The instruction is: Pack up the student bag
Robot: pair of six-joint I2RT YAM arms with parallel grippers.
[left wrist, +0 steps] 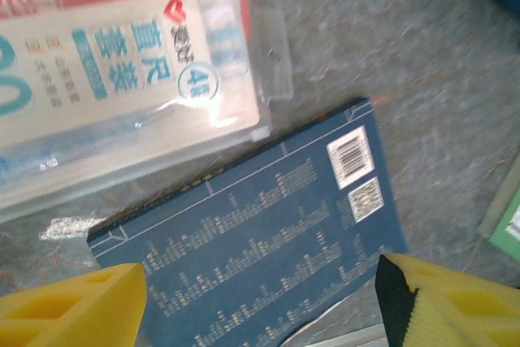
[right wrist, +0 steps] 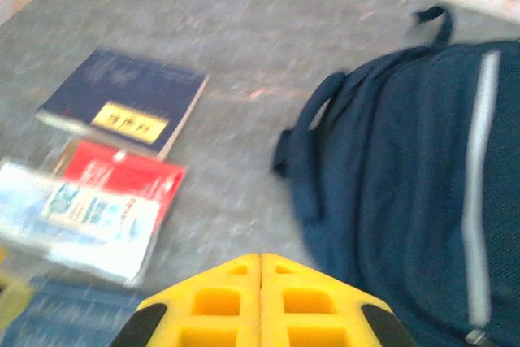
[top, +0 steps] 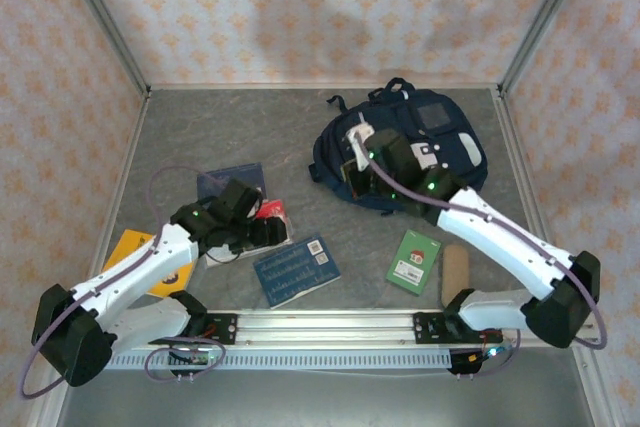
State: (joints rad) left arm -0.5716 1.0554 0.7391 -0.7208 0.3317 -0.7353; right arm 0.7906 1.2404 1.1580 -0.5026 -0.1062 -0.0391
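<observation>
You've barely begun, I judge: the student bag lies far right on the bench, with the blue book and green book outside it. Your left hand hovers wide over the blue book; your right hand, pinched empty, hangs above the bag.

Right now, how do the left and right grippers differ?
The left gripper stands open, jaws wide apart; the right gripper is shut, jaws pressed together. The left gripper hangs above the blue book; the right gripper hangs by the student bag. Both have yellow jaws.
</observation>
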